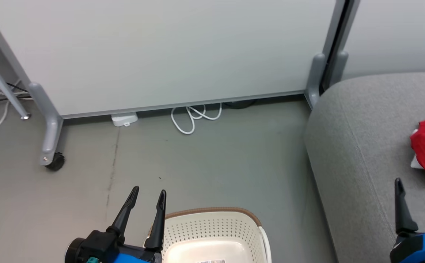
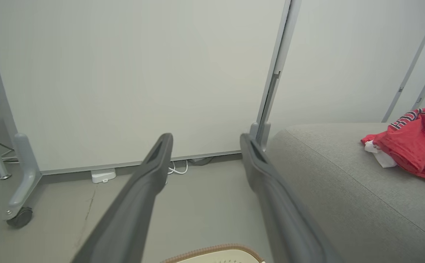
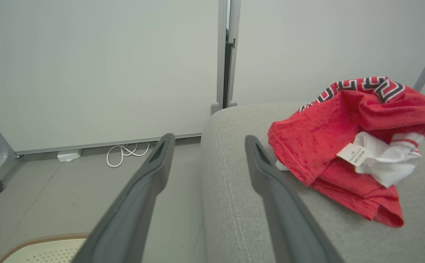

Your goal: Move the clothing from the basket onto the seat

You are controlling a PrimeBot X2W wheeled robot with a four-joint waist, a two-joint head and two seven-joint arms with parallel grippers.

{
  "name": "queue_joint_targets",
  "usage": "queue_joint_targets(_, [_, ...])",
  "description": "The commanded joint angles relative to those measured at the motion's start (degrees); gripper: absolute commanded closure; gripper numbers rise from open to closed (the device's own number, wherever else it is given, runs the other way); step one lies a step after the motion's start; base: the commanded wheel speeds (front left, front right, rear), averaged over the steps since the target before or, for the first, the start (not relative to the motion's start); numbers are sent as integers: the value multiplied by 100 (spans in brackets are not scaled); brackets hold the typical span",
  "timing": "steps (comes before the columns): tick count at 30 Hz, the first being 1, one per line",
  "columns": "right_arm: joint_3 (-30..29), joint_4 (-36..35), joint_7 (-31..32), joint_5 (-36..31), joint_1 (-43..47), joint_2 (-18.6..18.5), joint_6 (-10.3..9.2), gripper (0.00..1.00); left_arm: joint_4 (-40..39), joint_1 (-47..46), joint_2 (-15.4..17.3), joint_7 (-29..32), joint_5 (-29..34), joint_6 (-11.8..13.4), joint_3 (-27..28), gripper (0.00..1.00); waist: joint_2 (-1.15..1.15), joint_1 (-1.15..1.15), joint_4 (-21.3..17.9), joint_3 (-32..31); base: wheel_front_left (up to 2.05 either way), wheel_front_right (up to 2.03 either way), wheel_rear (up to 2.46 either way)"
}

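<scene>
Clothing (image 3: 344, 146): red heap with white trim, lying on the seat (image 1: 362, 146).
Basket (image 1: 212, 211): on the floor beside the seat.
Left gripper (image 1: 149, 190): fingers spread, unladen, over the basket's rim.
Right gripper (image 1: 414, 182): fingers spread, unladen, above the seat near the clothing.
Behind: partition panel (image 1: 161, 54) on a caster (image 1: 56, 162), with a white cable (image 1: 194, 117) at its foot.

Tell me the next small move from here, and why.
Probably tilt the head down to see the rest of the basket. Its visible floor holds no fabric, the red clothing lies bunched on the seat, and the left gripper and right gripper are both open and empty. If the near part is bare too, the job looks done.
</scene>
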Motion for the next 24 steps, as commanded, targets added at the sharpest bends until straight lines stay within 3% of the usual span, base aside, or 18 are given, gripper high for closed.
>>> queue_joint_targets(1, [83, -127, -35, -62, 143, 65, 3, 0, 27, 59, -2, -15, 37, -5, 68, 0, -1, 1, 181, -148, 0, 0, 0])
queue_joint_targets(14, [618, 125, -366, 216, 480, 214, 3, 0, 544, -160, 34, -14, 14, -6, 429, 0, -1, 1, 550, -320, 0, 0, 0])
queue_joint_targets(24, [931, 420, -557, 447, 495, 213, 3, 0, 686, -165, 75, -14, -2, -6, 567, 0, -1, 1, 602, -314, 0, 0, 0])
